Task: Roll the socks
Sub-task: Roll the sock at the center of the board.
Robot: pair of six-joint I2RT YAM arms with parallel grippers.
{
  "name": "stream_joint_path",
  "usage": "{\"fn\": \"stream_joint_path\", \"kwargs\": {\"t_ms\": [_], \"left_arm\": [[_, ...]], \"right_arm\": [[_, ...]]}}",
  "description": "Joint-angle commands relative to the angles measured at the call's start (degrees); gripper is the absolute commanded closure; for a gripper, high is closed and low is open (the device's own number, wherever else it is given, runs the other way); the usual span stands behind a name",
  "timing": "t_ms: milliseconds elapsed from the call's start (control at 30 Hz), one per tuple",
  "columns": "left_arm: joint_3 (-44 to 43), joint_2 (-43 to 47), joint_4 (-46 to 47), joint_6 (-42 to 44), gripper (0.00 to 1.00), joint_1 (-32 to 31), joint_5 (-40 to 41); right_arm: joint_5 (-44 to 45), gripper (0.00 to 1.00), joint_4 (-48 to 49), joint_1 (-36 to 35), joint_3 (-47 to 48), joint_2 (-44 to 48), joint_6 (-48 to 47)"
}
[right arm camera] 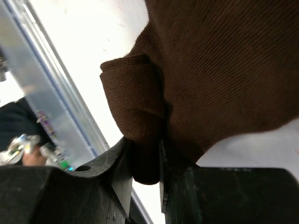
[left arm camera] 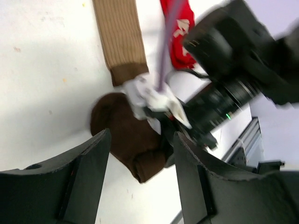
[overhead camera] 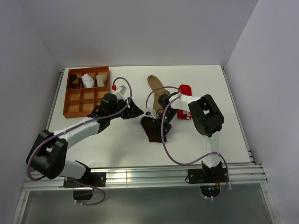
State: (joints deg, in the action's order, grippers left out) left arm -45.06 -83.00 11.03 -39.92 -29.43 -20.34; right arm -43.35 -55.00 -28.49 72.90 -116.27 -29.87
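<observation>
The right gripper [right arm camera: 161, 154] is pinching a fold of the dark brown sock [right arm camera: 224, 70] at mid-table; the left gripper [left arm camera: 142, 137] is hovering wide apart beside it. The tan sock [overhead camera: 155, 85] and the red sock [overhead camera: 185, 91] are lying beyond on the white table [overhead camera: 117, 144], pale walls [overhead camera: 140, 28] enclosing it.

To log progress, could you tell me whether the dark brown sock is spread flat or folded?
Folded: one end of the dark brown sock is doubled over, pinched in the right tool.

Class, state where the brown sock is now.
In the top view the brown sock lies mid-table, just below the tan sock, its edge pinched by the jaws of the right gripper.
</observation>
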Motion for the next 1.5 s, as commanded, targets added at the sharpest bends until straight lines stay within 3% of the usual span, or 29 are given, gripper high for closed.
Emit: {"fn": "stream_joint_path", "kwargs": {"t_ms": [0, 167, 300, 400, 767, 1467], "left_arm": [[6.01, 8.09, 2.68, -0.15, 0.39, -2.11, 2.93], [10.86, 12.42, 4.35, 3.96, 0.41, -7.65, 5.83], [11.48, 8.58, 6.72, 5.64, 0.45, -14.58, 6.27], [12.88, 5.58, 9.35, 5.47, 0.48, -16.44, 6.8], [15.88, -3.65, 24.82, 5.03, 0.4, -17.42, 4.52], [19.4, -9.37, 23.96, 6.7, 0.45, -18.47, 0.73]], "right_arm": [[-0.05, 0.99, -4.48, -2.88, 3.2, -4.05, -0.72], [-2.26, 0.99, -8.45, -3.94, 10.4, -9.93, 0.33], [-3.84, 0.99, -10.21, -4.2, 13.75, -12.22, 1.91], [-4.37, 0.99, -10.39, -4.2, 14.02, -12.49, 2.01], [-5.69, 0.99, -12.32, -4.21, 14.37, -12.49, -0.02], [-5.95, 0.99, -14.78, -3.59, 15.51, -13.99, -1.69]]}}
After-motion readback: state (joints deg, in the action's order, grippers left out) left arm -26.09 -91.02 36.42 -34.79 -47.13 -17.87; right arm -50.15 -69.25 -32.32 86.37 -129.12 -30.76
